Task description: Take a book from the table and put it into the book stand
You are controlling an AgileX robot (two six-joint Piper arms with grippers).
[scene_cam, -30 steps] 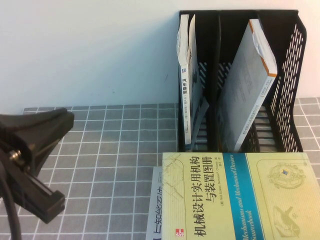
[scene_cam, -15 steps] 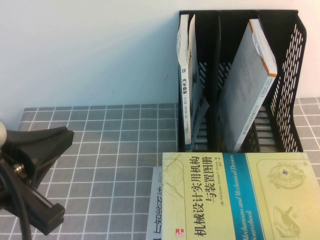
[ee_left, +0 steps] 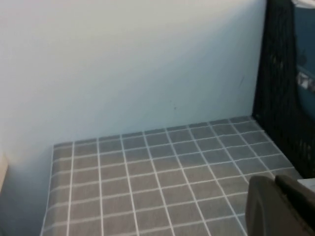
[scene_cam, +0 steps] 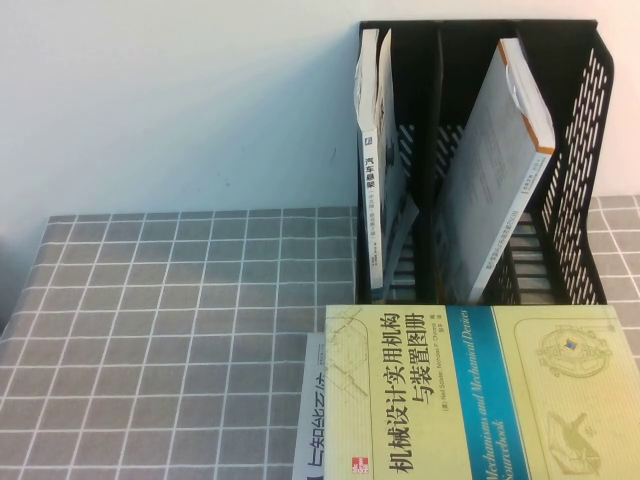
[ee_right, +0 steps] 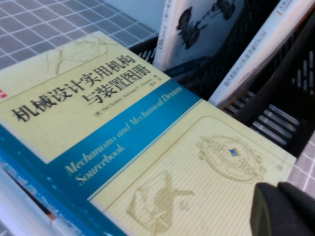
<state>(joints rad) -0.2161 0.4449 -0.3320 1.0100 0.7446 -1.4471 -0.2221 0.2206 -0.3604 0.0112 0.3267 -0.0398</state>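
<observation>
- At the left, the grey grid-patterned surface (scene_cam: 180, 330) lies bare against the pale wall; only a dark corner of the left hand (ee_left: 280, 209) shows in its wrist view, grip state impossible to tell.
- At the near edge, a large yellow-and-blue hardcover book (scene_cam: 480, 395) lies flat atop a white book (scene_cam: 312, 420), just before the stand.
- Behind it, the black mesh plastic book stand (scene_cam: 575, 180) holds a white paperback (scene_cam: 372, 160) upright in its left slot and a grey paperback (scene_cam: 495, 170) leaning further right.
- Above the yellow book's cover, a dark edge of the right hand (ee_right: 285, 211) shows, grip state unreadable.
</observation>
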